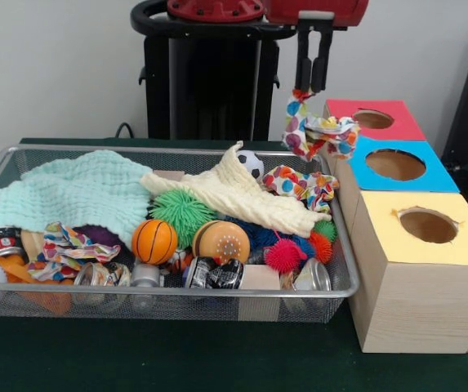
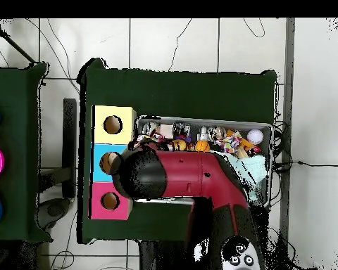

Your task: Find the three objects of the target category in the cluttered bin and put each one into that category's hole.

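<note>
the end effector (image 1: 312, 91) is clamped on a polka-dot cloth (image 1: 319, 135) hanging near the red box; next, carry it over the blue box's hole and release.

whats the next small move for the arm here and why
Probably carry the polka-dot cloth toward the blue-topped box's hole. The gripper holds it lifted beside the red-topped box, short of the blue one, so releasing now would miss.

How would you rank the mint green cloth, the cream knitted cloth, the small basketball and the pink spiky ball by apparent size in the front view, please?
1. Mint green cloth, largest.
2. Cream knitted cloth.
3. Small basketball.
4. Pink spiky ball, smallest, partly hidden.
</note>
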Controlling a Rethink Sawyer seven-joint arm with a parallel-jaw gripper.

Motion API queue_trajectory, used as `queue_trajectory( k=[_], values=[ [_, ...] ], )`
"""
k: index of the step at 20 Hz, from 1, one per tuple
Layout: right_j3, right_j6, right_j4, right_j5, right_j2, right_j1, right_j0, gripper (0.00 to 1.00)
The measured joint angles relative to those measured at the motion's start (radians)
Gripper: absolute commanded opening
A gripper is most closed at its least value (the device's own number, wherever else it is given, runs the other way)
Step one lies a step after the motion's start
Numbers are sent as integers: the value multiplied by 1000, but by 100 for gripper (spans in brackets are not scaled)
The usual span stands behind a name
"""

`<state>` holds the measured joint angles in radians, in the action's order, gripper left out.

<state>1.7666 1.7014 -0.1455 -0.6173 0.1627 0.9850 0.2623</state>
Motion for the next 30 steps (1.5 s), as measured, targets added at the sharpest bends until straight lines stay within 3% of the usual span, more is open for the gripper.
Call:
queue_trajectory(
  k=[11, 30],
  values=[
    [0, 0, 10, 0, -4, 3, -24, 0],
    [6, 0, 10, 0, -4, 12, 1, 0]
  ],
)
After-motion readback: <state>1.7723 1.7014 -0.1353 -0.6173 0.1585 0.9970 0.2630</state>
